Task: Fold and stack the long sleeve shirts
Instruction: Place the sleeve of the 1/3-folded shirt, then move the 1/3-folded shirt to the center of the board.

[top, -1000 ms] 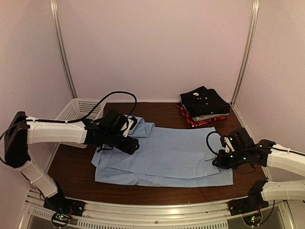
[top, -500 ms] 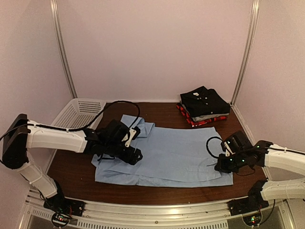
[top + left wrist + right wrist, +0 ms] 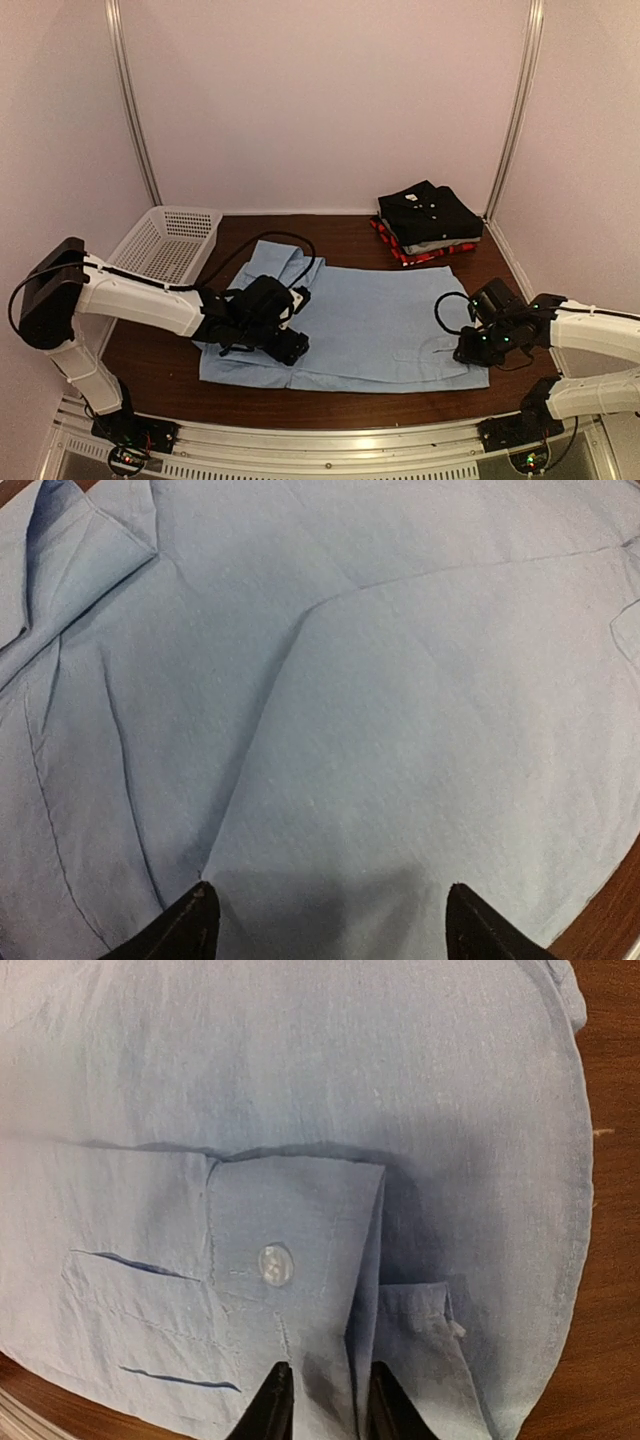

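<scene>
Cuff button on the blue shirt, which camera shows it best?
Right wrist: the cuff button is close and sharp. The top view shows the blue shirt, but the button is too small; the left wrist shows only cloth.

Three-sided enclosure; back wall (image 3: 320, 100) plain, pale pinkish-white, unmarked; left wall (image 3: 50, 120) and right wall (image 3: 590, 130) same finish, closing in both sides; slim metal post (image 3: 133, 110) in the far-left corner, second post (image 3: 517, 110) in the far-right corner, both running up out of view; counter (image 3: 345, 228) dark brown wood, faint grain showing in the right wrist view; ribbed aluminium rail (image 3: 330, 440) along the near edge, catching glare; light soft, even, no hard shadows
</scene>
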